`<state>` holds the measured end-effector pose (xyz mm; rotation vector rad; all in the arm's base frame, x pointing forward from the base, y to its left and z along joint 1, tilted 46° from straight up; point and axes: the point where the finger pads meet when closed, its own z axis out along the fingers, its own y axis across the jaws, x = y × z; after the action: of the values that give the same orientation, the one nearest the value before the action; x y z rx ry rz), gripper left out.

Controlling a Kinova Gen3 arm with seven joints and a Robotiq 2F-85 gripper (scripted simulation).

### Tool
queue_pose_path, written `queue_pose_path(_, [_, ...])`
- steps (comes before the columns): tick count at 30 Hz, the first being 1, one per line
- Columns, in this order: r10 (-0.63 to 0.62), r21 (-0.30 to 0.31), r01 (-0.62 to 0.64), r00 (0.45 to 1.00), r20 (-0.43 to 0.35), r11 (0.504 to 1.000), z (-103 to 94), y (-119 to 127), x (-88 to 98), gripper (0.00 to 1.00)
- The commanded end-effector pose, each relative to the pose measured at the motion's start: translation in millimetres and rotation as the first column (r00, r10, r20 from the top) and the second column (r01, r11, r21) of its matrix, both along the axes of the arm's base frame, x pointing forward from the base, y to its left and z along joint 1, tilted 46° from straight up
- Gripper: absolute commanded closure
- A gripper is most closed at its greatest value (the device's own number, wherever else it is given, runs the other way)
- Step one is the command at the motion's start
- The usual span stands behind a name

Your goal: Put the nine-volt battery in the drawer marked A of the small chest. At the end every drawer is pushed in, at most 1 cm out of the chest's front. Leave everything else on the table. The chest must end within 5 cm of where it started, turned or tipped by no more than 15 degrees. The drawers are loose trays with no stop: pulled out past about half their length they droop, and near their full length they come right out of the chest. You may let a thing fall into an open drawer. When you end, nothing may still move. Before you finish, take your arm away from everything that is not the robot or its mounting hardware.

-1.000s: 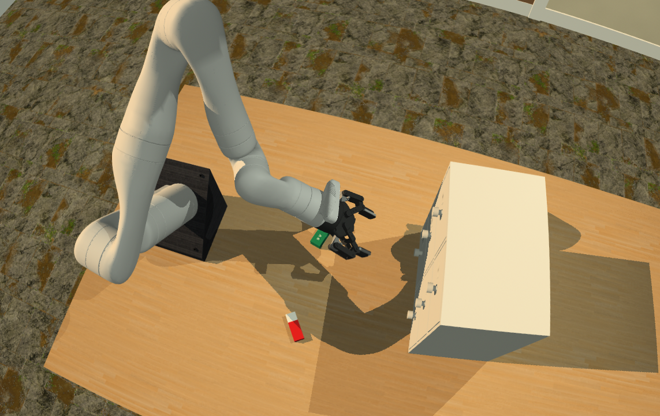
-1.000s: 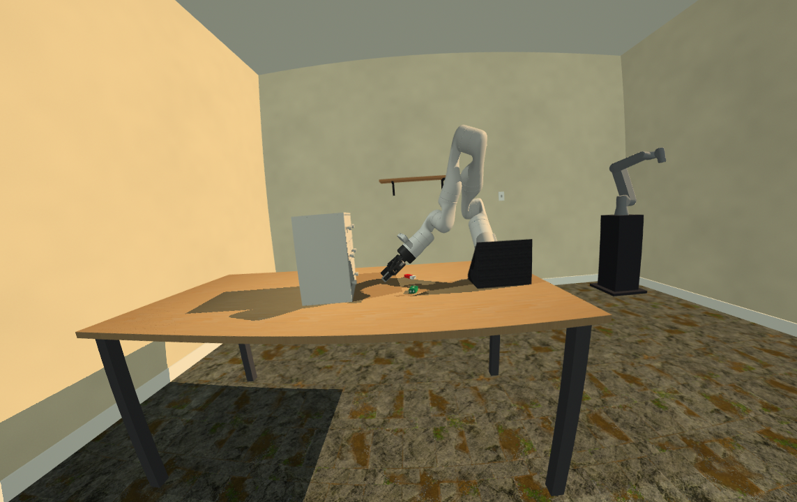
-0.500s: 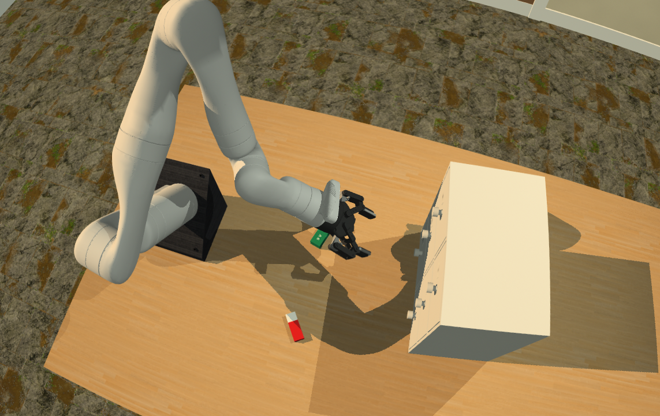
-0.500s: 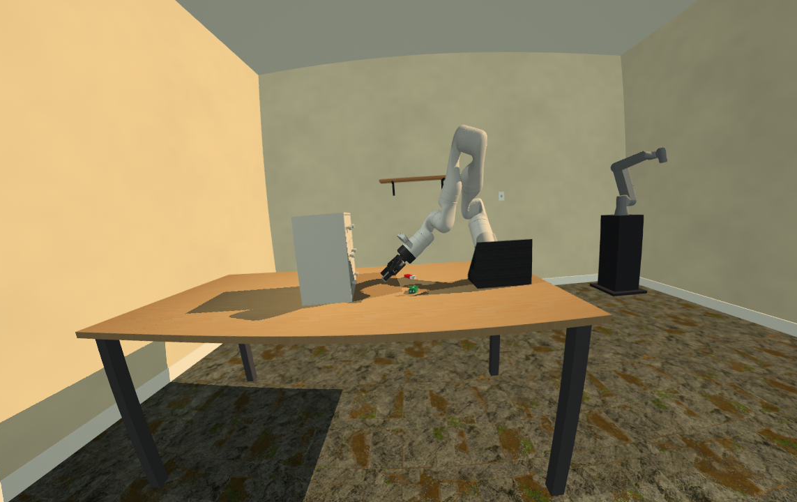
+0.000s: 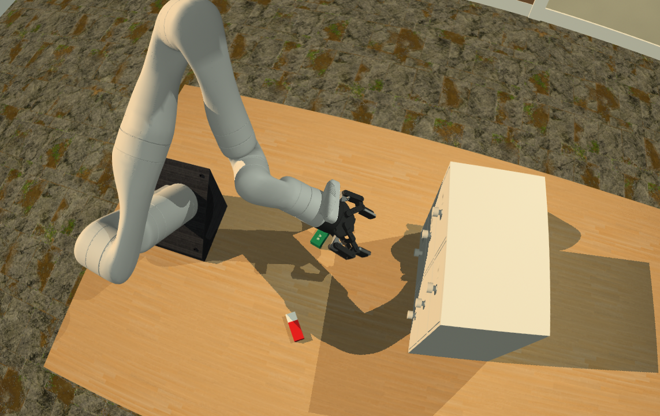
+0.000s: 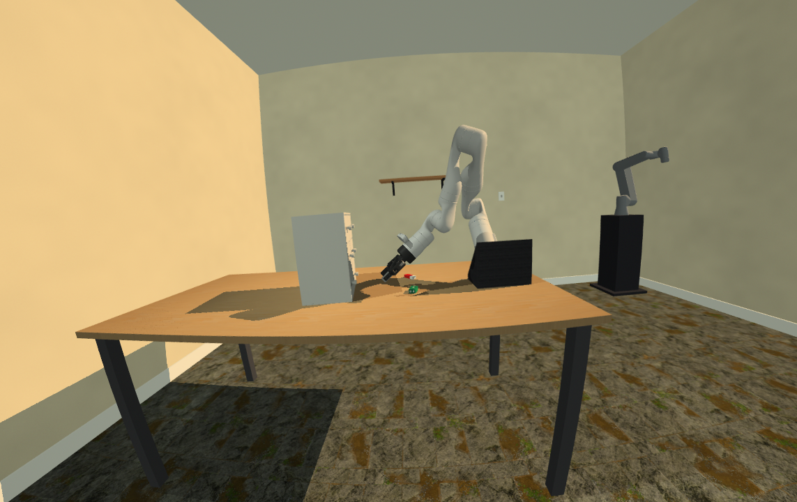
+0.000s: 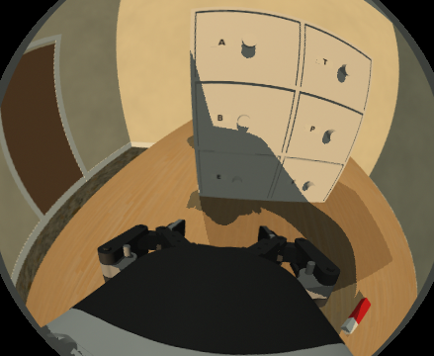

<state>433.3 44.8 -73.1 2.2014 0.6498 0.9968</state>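
The nine-volt battery, a green block (image 5: 319,238) (image 6: 413,289) marked 9V, lies on the table, partly hidden by my gripper in the top view and out of sight in the wrist view. My gripper (image 5: 369,232) (image 6: 383,279) (image 7: 221,231) is open and empty, above the table between the battery and the chest, tilted down toward the chest. The cream chest (image 5: 497,248) (image 6: 325,259) stands upright with its front facing me. Drawer A (image 7: 275,61) is at the top left in the wrist view, with a round knob (image 7: 248,48). All drawers look pushed in.
A red and white block (image 5: 295,329) (image 6: 409,275) (image 7: 359,314) lies on the table to one side of the gripper. Drawer B (image 7: 271,106) and drawer E (image 7: 256,168) are below A; drawers T (image 7: 332,49) and P (image 7: 342,124) are in the right column, above another drawer. The black arm mount (image 6: 502,263) stands behind the battery.
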Motion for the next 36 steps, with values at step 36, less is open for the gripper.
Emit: queue_pose_path(36, [0.001,0.001,-0.001,1.000,0.001,1.000,46.8,48,-3.3,0.00])
